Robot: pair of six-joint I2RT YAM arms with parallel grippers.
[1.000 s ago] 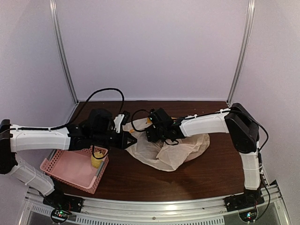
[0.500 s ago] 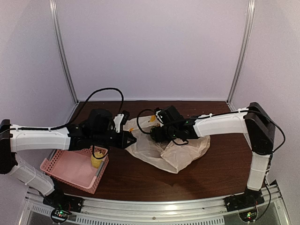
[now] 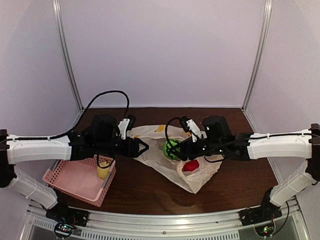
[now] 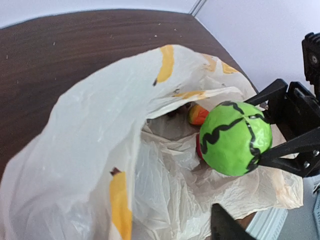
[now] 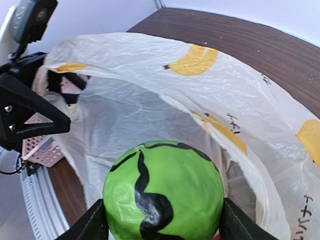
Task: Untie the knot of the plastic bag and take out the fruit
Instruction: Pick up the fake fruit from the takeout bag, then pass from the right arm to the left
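Observation:
The plastic bag [image 3: 202, 176] lies crumpled on the table with its mouth gaping wide [image 4: 90, 125]. The knot is out of view. My right gripper [image 3: 176, 149] is shut on a green ball with dark stripes [image 5: 164, 192], one finger on each side. It holds the ball just above the bag's mouth [image 4: 236, 139]. A red fruit [image 3: 190, 165] rests in the bag below it, and an orange-red piece [image 4: 197, 115] sits deeper inside. My left gripper [image 3: 143, 148] stands open at the bag's left edge. In its wrist view only one fingertip [image 4: 225, 227] shows, and plastic covers the other side.
A pink perforated basket [image 3: 70, 182] sits at the front left, under the left arm, with a yellow fruit [image 3: 103, 171] in it. Dark wooden table [image 3: 235, 185] surrounds the bag. White walls and metal posts close off the back and sides.
My right gripper has drawn back to the right, out of the bag, with the green ball in it. My left gripper has opened. The red fruit has come into view.

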